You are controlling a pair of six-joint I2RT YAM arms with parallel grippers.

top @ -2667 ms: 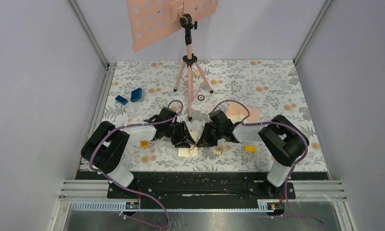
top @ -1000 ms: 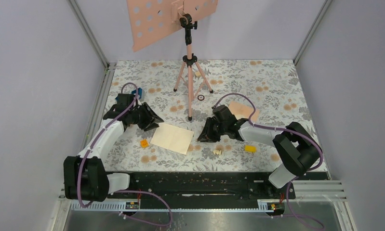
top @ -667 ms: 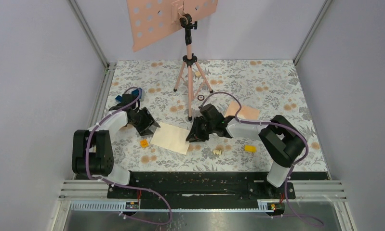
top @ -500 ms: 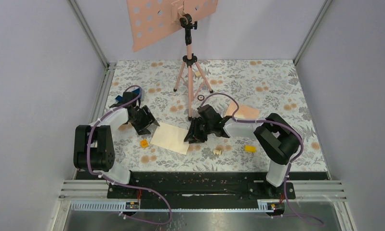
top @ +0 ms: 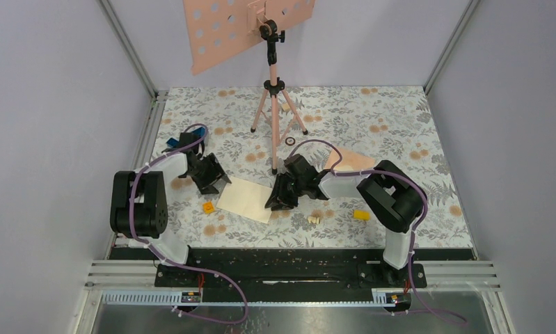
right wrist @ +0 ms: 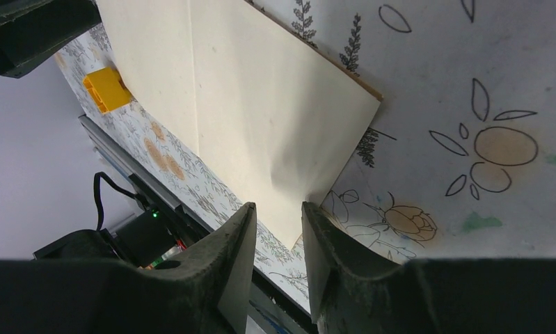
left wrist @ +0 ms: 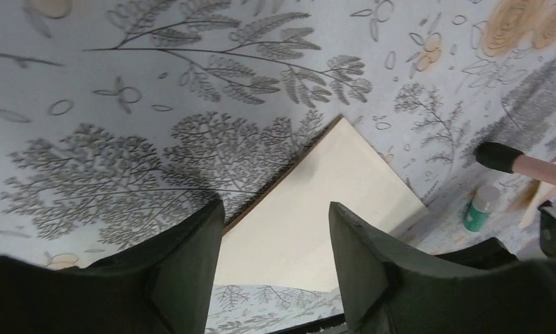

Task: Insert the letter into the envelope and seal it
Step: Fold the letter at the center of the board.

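Note:
The letter (top: 247, 198) lies flat on the floral table, plain cream side up, between the two arms. My left gripper (top: 218, 182) stands open at its upper left corner; in the left wrist view the letter (left wrist: 316, 209) shows between the spread fingers (left wrist: 184, 264). My right gripper (top: 275, 202) sits open at the sheet's right edge, low over the table. In the right wrist view the near corner of the letter (right wrist: 261, 118) reaches into the narrow gap of the right gripper (right wrist: 278, 233). The peach envelope (top: 355, 161) lies behind the right arm, partly hidden by it.
A pink tripod (top: 271, 118) carrying a perforated pink plate (top: 219, 35) stands behind the letter, one foot (left wrist: 501, 156) near the sheet. Yellow blocks (top: 208, 207) (top: 361, 215), a small cream piece (top: 314, 220), a black ring (top: 290, 141) and a blue block (top: 172, 142) lie around.
The sheet, earlier pinched small between both grippers, now lies spread flat. Over the last second the right gripper slid left to its right edge and both jaws opened wider.

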